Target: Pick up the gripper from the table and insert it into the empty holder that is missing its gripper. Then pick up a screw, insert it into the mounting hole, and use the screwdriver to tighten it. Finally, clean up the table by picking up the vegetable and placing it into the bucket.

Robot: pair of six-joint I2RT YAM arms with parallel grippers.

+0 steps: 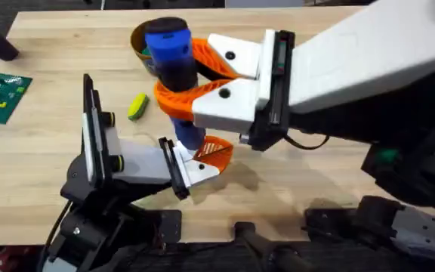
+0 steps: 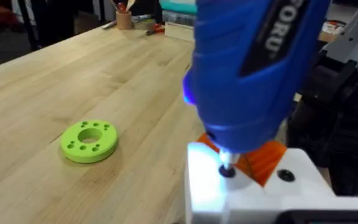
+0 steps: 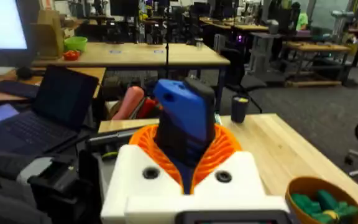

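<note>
Overhead: right gripper [image 1: 180,83] clamped on screwdriver [image 1: 174,57] (upright); tip over holder [image 1: 191,168]; left gripper's state unclear.

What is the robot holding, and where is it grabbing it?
The right gripper holds the blue screwdriver upright, its orange fingers wrapped around the dark middle band.

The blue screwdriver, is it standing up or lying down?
Standing up. The screwdriver is held upright by the right gripper, its tip down on the white holder.
</note>
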